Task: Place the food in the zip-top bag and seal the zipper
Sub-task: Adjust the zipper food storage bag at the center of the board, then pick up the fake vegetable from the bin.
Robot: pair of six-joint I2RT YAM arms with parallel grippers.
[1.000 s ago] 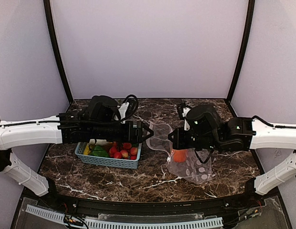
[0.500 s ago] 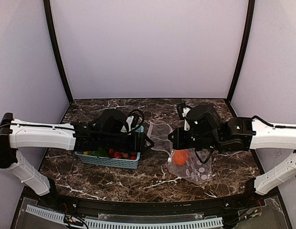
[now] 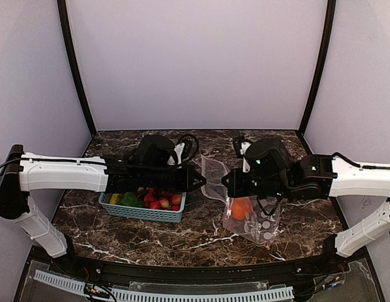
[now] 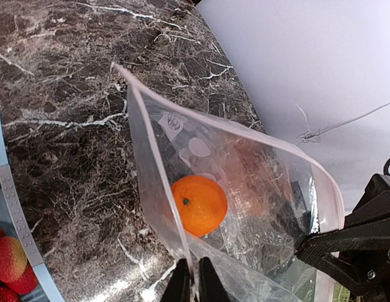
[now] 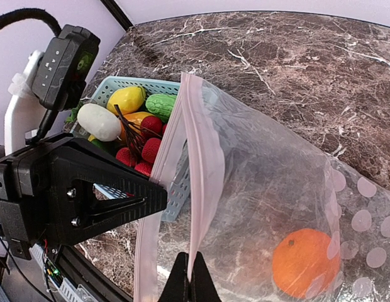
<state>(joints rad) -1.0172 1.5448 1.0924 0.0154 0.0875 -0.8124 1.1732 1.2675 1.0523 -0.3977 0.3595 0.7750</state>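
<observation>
Loading step: left gripper [image 4: 192,280] and right gripper [image 5: 189,277] each clamp 1 lip of the zip-top bag [image 3: 258,228], 1 orange [image 4: 199,205] inside; next, 1 gripper should release to fetch remaining food [image 3: 158,201] from the basket [image 3: 144,214].

No lettering can be read anywhere. A small white printed mark [image 4: 172,123] on the zip-top bag [image 4: 258,176] is too blurred to make out, and so are the faint marks on the left arm's black module [image 5: 64,58].
</observation>
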